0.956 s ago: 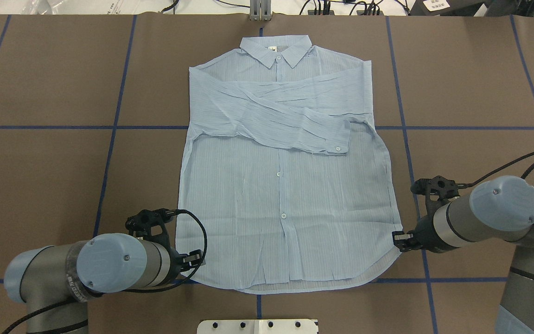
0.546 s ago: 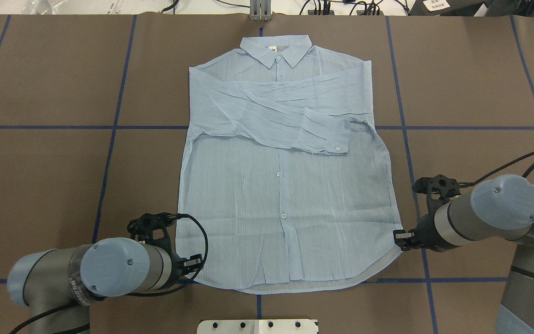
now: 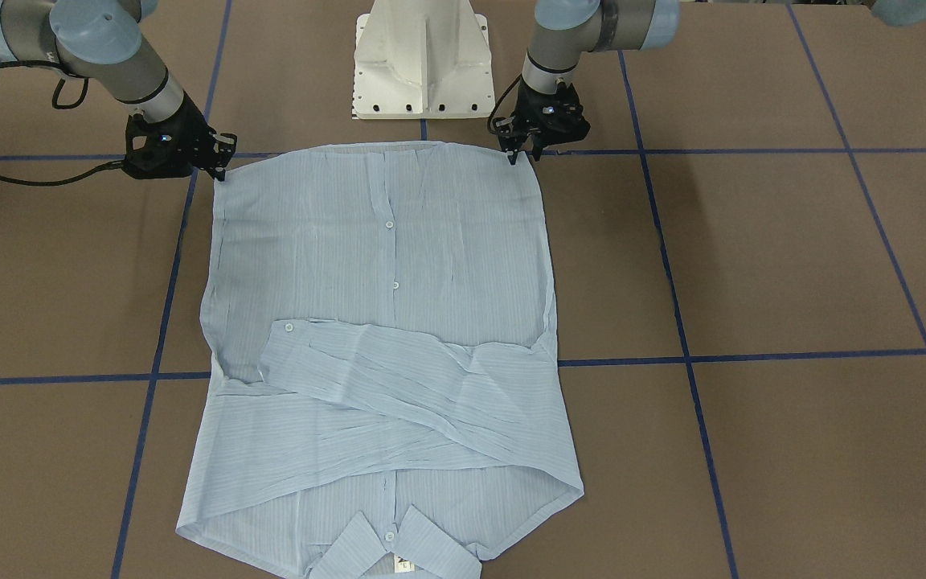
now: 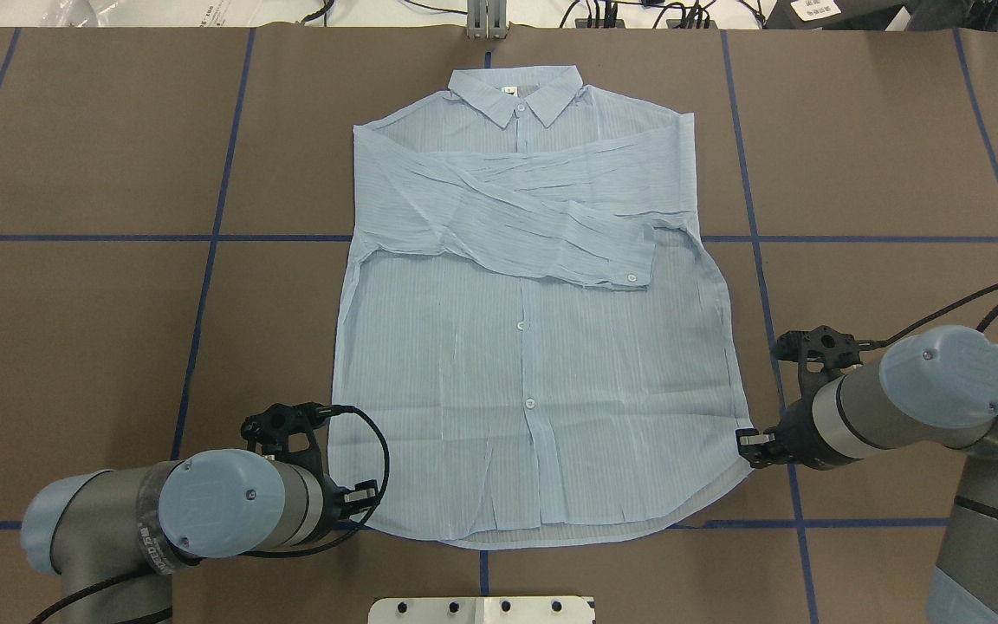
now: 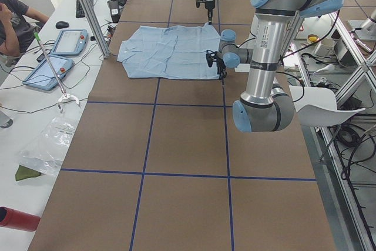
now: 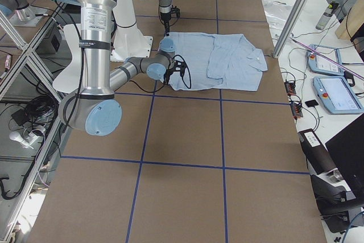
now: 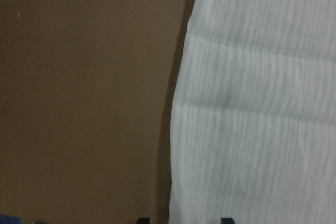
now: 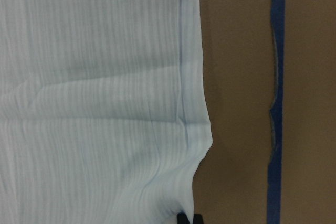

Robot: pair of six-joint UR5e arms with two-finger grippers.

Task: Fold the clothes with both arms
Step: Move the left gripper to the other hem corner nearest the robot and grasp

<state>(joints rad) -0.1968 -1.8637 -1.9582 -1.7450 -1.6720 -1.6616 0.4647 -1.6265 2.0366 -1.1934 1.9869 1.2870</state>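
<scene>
My left fingers (image 4: 366, 491) stand apart, one tip over the shirt (image 4: 534, 373) and one over bare tabletop (image 4: 92, 329), at its side edge near the hem corner, gripping nothing. My right fingers (image 4: 745, 445) are pinched together on the opposite hem corner. The shirt lies flat, sleeves (image 4: 542, 225) crossed over the chest, collar (image 4: 516, 94) farthest from me.

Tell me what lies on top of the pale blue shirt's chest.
Both long sleeves of the thin pale blue striped shirt lie crossed there, one buttoned cuff uppermost. They cover the placket beneath, so any buttons there are hidden.
</scene>
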